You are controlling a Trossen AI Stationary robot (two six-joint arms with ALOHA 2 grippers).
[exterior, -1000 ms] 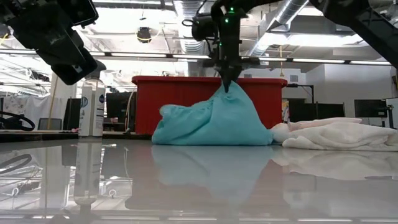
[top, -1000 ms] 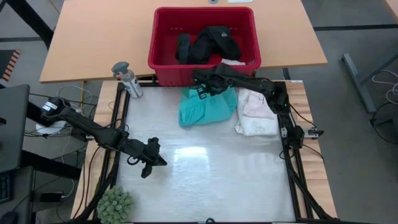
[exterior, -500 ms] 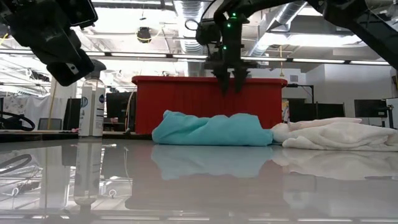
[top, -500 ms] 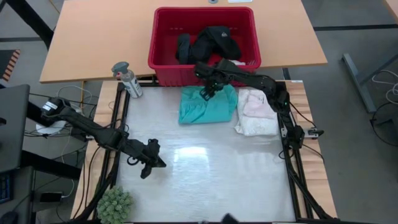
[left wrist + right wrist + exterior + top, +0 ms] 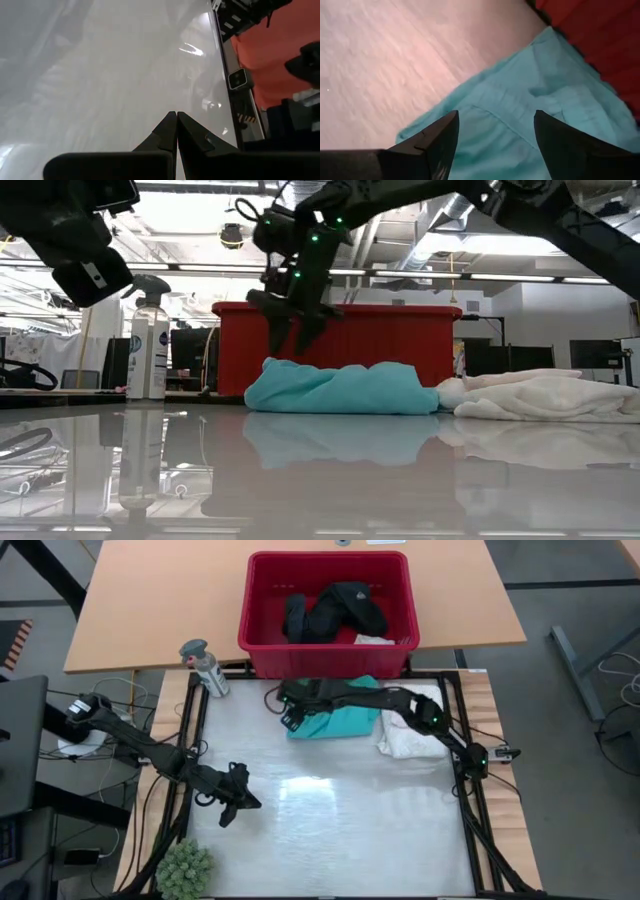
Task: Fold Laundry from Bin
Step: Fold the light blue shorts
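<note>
High view: right end effector (image 5: 291,716) is seen above the near-left corner of the turquoise shirt (image 5: 340,716), just in front of the bin (image 5: 262,640). Fingers are spread wide and nothing is held; in the right wrist view the two dark fingers (image 5: 436,139) straddle the shirt's crumpled edge (image 5: 520,135) without touching it. From the low view the end effector (image 5: 290,332) is seen hanging above the left end of the shirt (image 5: 340,390), which lies slack in a low heap on the tabletop (image 5: 320,480).

Beyond this end effector, black clothing (image 5: 335,612) is seen piled inside the bin, with a small pale piece (image 5: 376,639) at its near-right corner. On the shirt's far side from the end effector, white and pale pink cloths are seen touching the shirt and lying in a rumpled pile.

Left end effector (image 5: 232,804) is held over bare tabletop (image 5: 330,830), well apart from the laundry. Its fingers (image 5: 167,135) are pressed together on nothing, per the left wrist view.

A spray bottle (image 5: 204,667) is noted to the left of the bin, well apart from both end effectors; a small green plant (image 5: 184,869) is noted near the left end effector, at the tabletop's near-left corner.
</note>
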